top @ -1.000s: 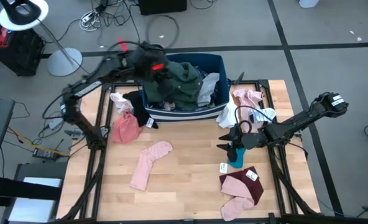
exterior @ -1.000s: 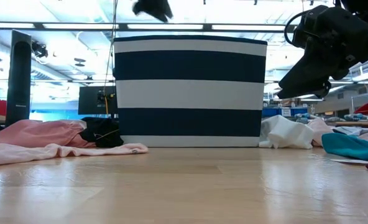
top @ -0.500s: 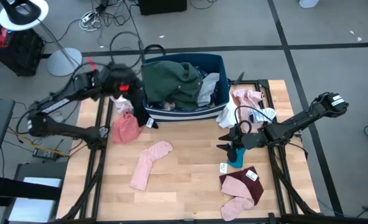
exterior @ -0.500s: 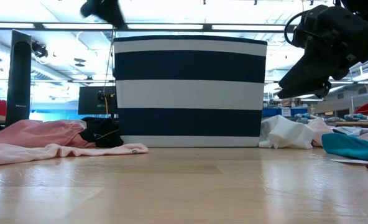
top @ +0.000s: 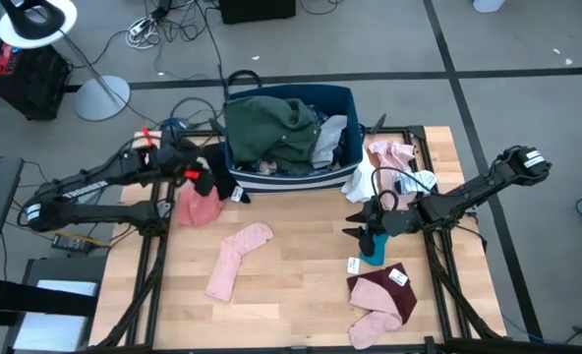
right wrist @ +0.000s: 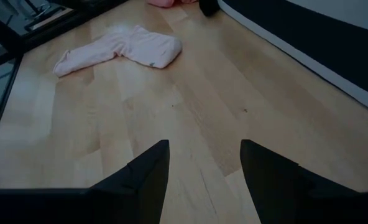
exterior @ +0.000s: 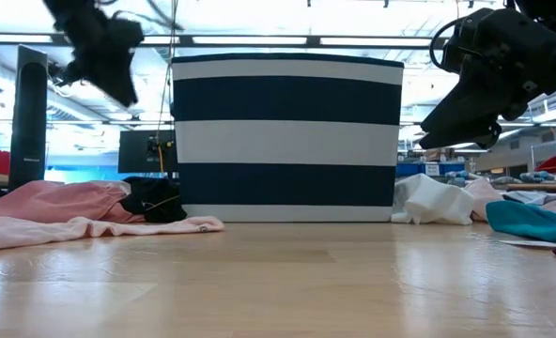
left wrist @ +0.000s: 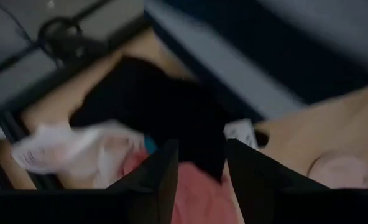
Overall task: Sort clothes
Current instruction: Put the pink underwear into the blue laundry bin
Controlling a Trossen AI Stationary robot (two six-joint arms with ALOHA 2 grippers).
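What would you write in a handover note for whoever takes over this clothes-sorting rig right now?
Left gripper: open, empty, over the black garment and pink garment left of the bin.
Right gripper: open, empty, above the teal piece.
Done: small groups laid out; pink sock mid-table, maroon items front right.
Left: green top and others in the bin.

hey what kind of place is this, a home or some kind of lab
Most likely a robotics lab or workshop: loose cables on a grey floor, ceiling strip lights, and monitors on benches behind the wooden table.
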